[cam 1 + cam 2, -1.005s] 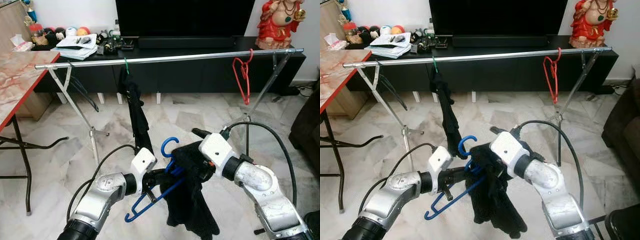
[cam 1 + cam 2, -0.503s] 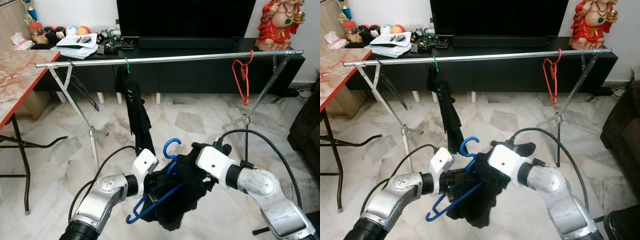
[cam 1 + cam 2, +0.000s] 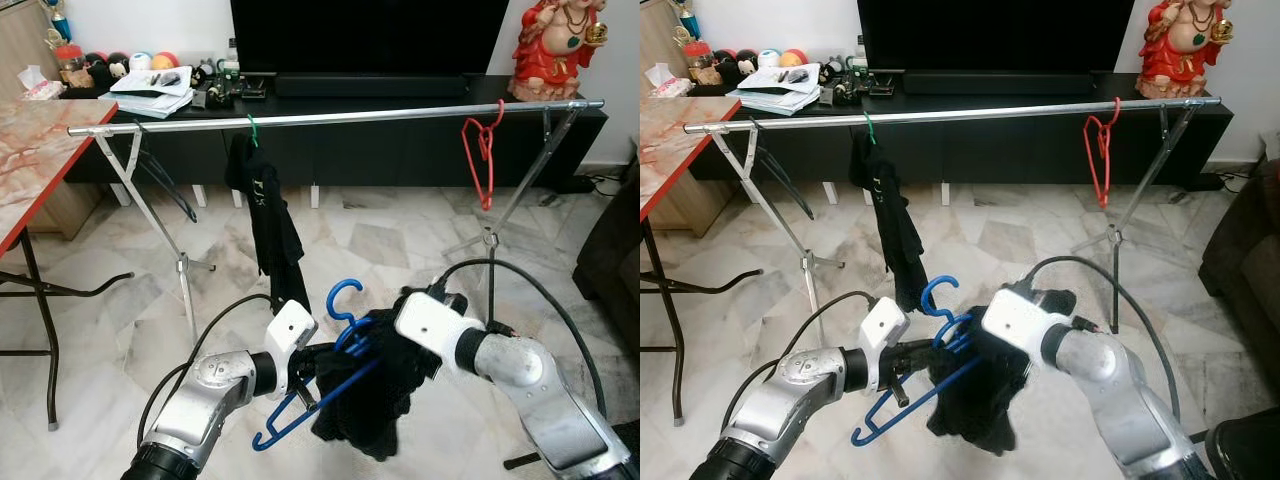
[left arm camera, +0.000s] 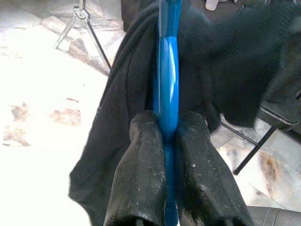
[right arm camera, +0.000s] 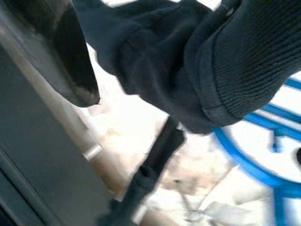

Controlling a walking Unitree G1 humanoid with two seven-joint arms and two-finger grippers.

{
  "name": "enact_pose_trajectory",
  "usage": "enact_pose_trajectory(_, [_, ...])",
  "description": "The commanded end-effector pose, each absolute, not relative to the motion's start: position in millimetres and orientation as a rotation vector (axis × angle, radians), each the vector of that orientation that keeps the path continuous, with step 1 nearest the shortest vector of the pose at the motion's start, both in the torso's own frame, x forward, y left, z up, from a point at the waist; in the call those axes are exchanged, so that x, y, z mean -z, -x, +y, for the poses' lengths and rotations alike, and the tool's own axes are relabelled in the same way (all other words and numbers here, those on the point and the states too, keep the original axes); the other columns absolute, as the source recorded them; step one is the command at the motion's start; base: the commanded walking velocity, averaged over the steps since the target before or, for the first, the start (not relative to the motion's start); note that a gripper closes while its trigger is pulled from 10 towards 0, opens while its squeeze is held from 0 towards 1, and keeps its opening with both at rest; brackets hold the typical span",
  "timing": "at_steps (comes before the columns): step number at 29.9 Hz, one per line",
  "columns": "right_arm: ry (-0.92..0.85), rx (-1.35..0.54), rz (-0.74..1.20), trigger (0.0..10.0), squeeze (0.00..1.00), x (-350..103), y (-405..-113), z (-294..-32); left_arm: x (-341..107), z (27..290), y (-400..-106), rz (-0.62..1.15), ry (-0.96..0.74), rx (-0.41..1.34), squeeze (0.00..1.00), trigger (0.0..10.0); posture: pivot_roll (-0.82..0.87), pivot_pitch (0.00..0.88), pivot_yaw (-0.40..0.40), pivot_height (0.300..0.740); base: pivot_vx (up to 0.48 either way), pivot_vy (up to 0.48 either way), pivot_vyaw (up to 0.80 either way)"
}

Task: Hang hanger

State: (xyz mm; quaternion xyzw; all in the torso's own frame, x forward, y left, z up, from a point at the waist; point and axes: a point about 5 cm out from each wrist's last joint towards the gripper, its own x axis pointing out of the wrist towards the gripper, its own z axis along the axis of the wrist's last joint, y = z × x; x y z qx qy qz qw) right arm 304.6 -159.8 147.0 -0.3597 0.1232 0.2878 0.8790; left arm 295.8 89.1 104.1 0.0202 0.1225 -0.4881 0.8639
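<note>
**Blue hanger clamped, garment bunched between arms**

Marble floor (image 3: 90, 330), living room; black TV cabinet (image 3: 400, 130) along far wall. Silver drying rail (image 3: 330, 117) ahead of and above both tools, carrying a dark garment on a green hook (image 3: 262, 200) and an empty red hanger (image 3: 482, 150).

Left tool (image 4: 168, 141) pinched narrow on blue hanger (image 3: 335, 375), rubber fingers (image 4: 141, 169) pressed to either side of its bar, hook pointing up just above the tool. Black garment (image 3: 375, 400) draped over hanger, just beyond left tool.

Right tool (image 5: 150, 84) buried in the cloth opposite; finger spread cannot be told. Hanger well below the rail.
</note>
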Motion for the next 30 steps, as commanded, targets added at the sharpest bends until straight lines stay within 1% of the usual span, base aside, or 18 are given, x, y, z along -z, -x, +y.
enact_pose_trajectory(1, [0.611, -0.463, 0.249, 10.0, 0.00, -156.2, -310.9, -166.3, -111.9, 89.0, -297.1, 0.208, -0.030, 1.024, 0.00, 10.0, -0.13, 0.099, -0.018, 0.740, 0.000, 0.000, 0.00])
enact_pose_trajectory(3, [0.466, -0.420, 0.250, 10.0, 0.00, -157.7, -308.7, -164.6, -112.0, 89.6, -297.9, 0.202, -0.034, 1.012, 0.00, 10.0, -0.13, 0.098, -0.019, 0.740, 0.000, 0.000, 0.00])
enact_pose_trajectory(5, [0.430, -0.427, 0.251, 10.0, 0.00, -156.9, -305.1, -162.2, -112.3, 90.2, -298.8, 0.197, -0.034, 1.002, 0.00, 10.0, -0.13, 0.099, -0.019, 0.740, 0.000, 0.000, 0.00])
enact_pose_trajectory(9, [0.345, -0.488, 0.255, 10.0, 0.00, -150.9, -291.4, -149.2, -115.3, 91.3, -305.5, 0.160, -0.032, 0.947, 0.00, 10.0, -0.13, 0.097, -0.019, 0.740, 0.000, 0.000, 0.00])
enact_pose_trajectory(11, [0.262, -0.429, 0.252, 10.0, 0.00, -150.9, -290.2, -146.4, -118.9, 90.2, -308.2, 0.140, 0.006, 0.933, 0.00, 10.0, -0.14, 0.094, -0.021, 0.740, 0.000, 0.000, 0.00])
enact_pose_trajectory(13, [0.111, -0.248, 0.230, 10.0, 0.00, -155.6, -296.1, -150.6, -121.2, 86.3, -307.2, 0.136, 0.047, 0.954, 0.00, 10.0, -0.14, 0.092, -0.018, 0.740, 0.000, 0.000, 0.00])
enact_pose_trajectory(15, [0.013, -0.176, 0.221, 10.0, 0.00, -158.3, -299.1, -152.1, -121.3, 82.7, -304.6, 0.139, 0.056, 0.980, 0.00, 10.0, -0.15, 0.090, -0.018, 0.740, 0.000, 0.000, 0.00])
enact_pose_trajectory(16, [0.013, -0.176, 0.221, 10.0, 0.00, -158.3, -299.1, -152.1, -121.3, 82.7, -304.6, 0.139, 0.056, 0.980, 0.00, 10.0, -0.15, 0.090, -0.018, 0.740, 0.000, 0.000, 0.00])
enact_pose_trajectory(19, [-0.142, -0.144, 0.197, 10.0, 0.00, -166.6, -302.5, -144.3, -121.2, 72.8, -298.4, 0.144, 0.073, 1.038, 0.00, 10.0, -0.15, 0.084, -0.019, 0.740, 0.000, 0.000, 0.00])
enact_pose_trajectory(22, [-0.140, -0.173, 0.193, 10.0, 0.00, -168.5, -302.4, -139.1, -121.9, 70.2, -297.1, 0.141, 0.079, 1.056, 0.00, 10.0, -0.15, 0.083, -0.020, 0.740, 0.000, 0.000, 0.00])
enact_pose_trajectory(24, [-0.133, -0.261, 0.215, 10.0, 0.00, -170.0, -300.6, -124.6, -125.4, 67.6, -297.1, 0.126, 0.089, 1.070, 0.00, 10.0, -0.15, 0.081, -0.022, 0.740, 0.000, 0.000, 0.00])
enact_pose_trajectory(25, [-0.128, -0.271, 0.222, 10.0, 0.00, -169.8, -300.3, -122.7, -126.5, 67.3, -297.4, 0.122, 0.093, 1.071, 0.00, 10.0, -0.15, 0.081, -0.022, 0.740, 0.000, 0.000, 0.00])
enact_pose_trajectory(27, [-0.096, -0.301, 0.247, 10.0, 0.00, -168.7, -299.7, -118.4, -128.5, 66.9, -297.8, 0.114, 0.099, 1.074, 0.00, 10.0, -0.15, 0.082, -0.022, 0.740, 0.000, 0.000, 0.00])
enact_pose_trajectory(30, [-0.002, -0.387, 0.256, 10.0, 0.00, -168.6, -295.7, -108.7, -130.9, 63.9, -298.2, 0.104, 0.110, 1.075, 0.00, 10.0, -0.15, 0.085, -0.022, 0.740, 0.000, 0.000, 0.00])
